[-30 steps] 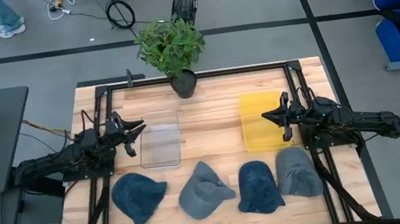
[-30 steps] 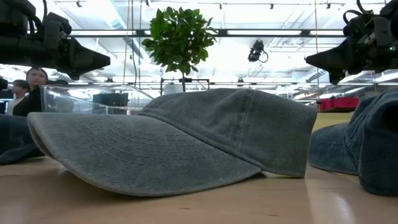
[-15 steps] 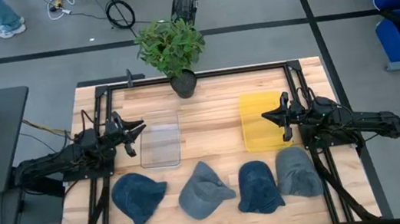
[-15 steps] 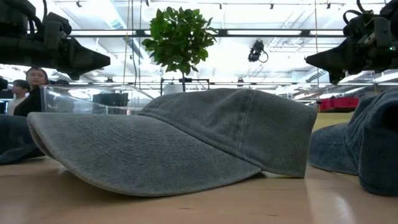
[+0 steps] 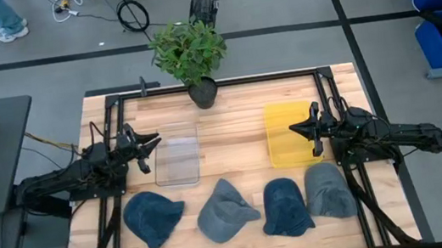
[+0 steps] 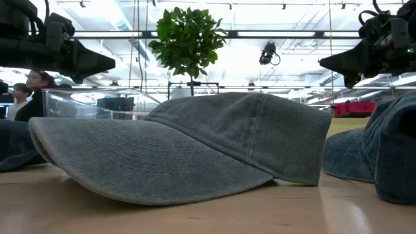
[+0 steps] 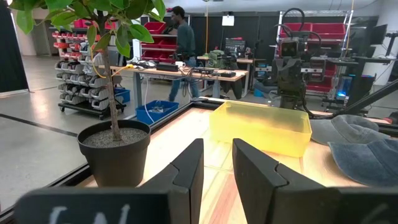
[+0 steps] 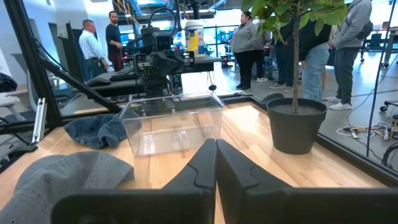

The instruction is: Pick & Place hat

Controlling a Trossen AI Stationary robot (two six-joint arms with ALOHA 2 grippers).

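Several caps lie in a row along the table's near edge, crowns up: a dark blue cap (image 5: 155,218), a grey-blue cap (image 5: 226,211) that fills the low view (image 6: 195,143), a second dark blue cap (image 5: 287,207) and a grey cap (image 5: 329,189). My left gripper (image 5: 155,141) (image 7: 217,146) hovers open at the table's left, beside the clear bin (image 5: 177,155). My right gripper (image 5: 292,127) (image 8: 216,144) hovers shut at the right, over the yellow bin (image 5: 291,134). Both are above the table and farther back than the caps.
A potted plant (image 5: 191,55) stands at the middle of the far edge. The black frame rails (image 5: 111,130) run along both sides. Bare wood lies between the two bins. People stand in the room beyond the table (image 8: 249,43).
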